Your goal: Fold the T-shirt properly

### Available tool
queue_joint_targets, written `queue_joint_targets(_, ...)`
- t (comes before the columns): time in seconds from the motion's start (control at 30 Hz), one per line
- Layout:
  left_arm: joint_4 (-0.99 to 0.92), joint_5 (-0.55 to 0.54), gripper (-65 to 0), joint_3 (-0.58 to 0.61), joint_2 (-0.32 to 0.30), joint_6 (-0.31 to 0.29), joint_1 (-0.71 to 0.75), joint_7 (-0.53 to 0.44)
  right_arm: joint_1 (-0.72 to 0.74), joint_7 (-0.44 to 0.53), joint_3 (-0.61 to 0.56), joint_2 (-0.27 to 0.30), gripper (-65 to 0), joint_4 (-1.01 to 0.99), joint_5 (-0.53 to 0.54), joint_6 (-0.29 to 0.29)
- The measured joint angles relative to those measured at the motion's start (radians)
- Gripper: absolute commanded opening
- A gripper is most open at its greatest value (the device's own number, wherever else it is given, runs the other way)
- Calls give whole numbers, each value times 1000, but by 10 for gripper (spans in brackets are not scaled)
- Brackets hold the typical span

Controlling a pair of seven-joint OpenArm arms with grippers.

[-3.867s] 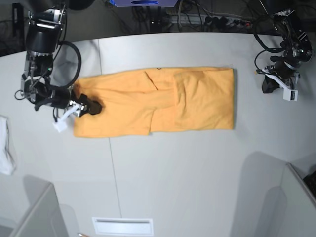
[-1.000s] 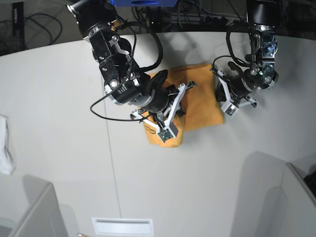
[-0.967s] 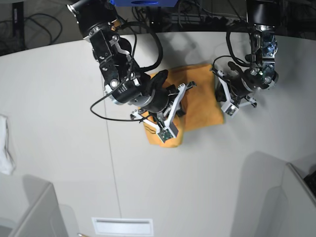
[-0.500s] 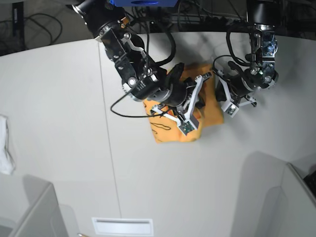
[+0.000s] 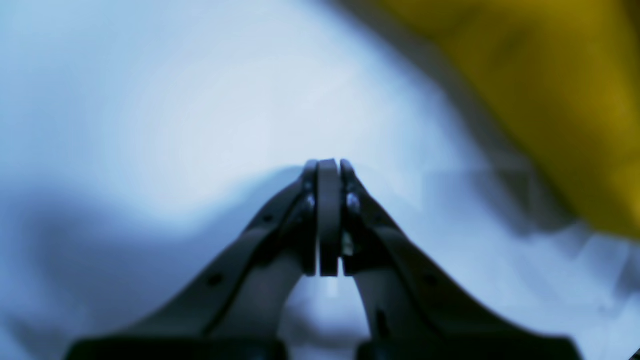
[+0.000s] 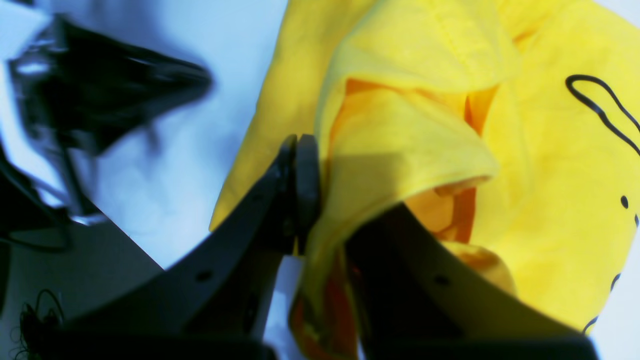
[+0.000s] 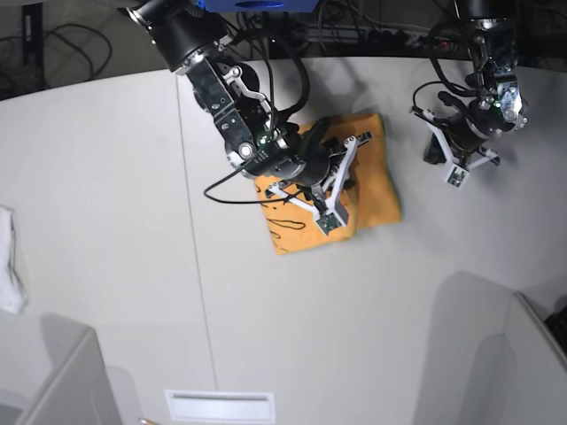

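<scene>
We see the large orange-yellow cotton T-shirt (image 7: 341,190) lying as a compact folded bundle on the pale grey table (image 7: 106,177), and we take it as our landmark. Much of it is hidden in the base view: the black right arm crosses its upper left part, and only a corner with thin black cursive lettering (image 7: 283,219) shows at its lower left edge. In the right wrist view the right gripper (image 6: 320,165) sits in the middle of the shirt, its black fingers (image 6: 300,165) pinched together on a raised fold of yellow cloth that drapes over and covers the far finger; the lettering curls at the right edge, cut off by the frame. Farther off, to the upper right of the shirt and clear of it, the left gripper (image 7: 438,152) hangs above bare table. In the blurred left wrist view its fingers (image 5: 328,215) meet flat with nothing between them, and the shirt is only a soft yellow patch (image 5: 545,85) in the upper right corner.
</scene>
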Motion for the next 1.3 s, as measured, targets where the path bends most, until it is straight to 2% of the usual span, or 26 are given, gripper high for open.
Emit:
queue_joint_targets(0.1,48,-11,-650,-57,4,-2,42,-5,0,0,0,-2,-648,0,4,0)
queue_joint_targets(0.17,71,-13,-650,-94,9,-2,71,-7,0,0,3,-2,-444,-1,-1,0)
queue_joint_targets(0.23,85,-12,-650,-128,8,-2,91,-6,0,2,3,-2,-291,-1,0,0)
queue_joint_targets(0.27,89,-9,-650,-146,8,-2,97,-5,0,2,3,-3,-240,-1,4,0)
queue_joint_targets(0.33,94,-10,-650,-173,9,-2,98,0,-1,1,0,-4,-203,0,8,0)
queue_joint_targets(0.43,96,-27,-650,-220,10,-2,100,-3,-2,18,0,-5,-206,-2,8,0)
queue_joint_targets(0.5,96,-114,-650,-265,8,-2,103,22,13,66,0,-18,-206,-45,6,1)
queue_joint_targets(0.6,93,-271,-650,-383,12,-11,97,135,33,72,-2,-26,-206,-117,23,0)
queue_joint_targets(0.7,95,-340,-650,-504,0,0,92,185,46,61,-2,-23,-206,-151,145,-4)
queue_joint_targets(0.83,100,-348,-650,-526,-25,-1,98,202,81,73,-5,-31,-206,-166,245,-4)
queue_joint_targets(0.93,102,-348,-650,-528,-24,-1,98,203,94,86,-40,-28,-206,-172,260,-5)
queue_joint_targets(1.1,102,-347,-650,-528,-24,-1,100,203,168,196,-188,-32,-206,-214,363,-8)
queue_joint_targets(1.23,101,-348,-650,-528,-24,-1,95,202,261,223,-261,-26,-209,-185,397,-7)
queue_joint_targets(1.3,101,-348,-650,-532,-24,-1,94,202,282,214,-259,-6,-263,-119,405,-7)
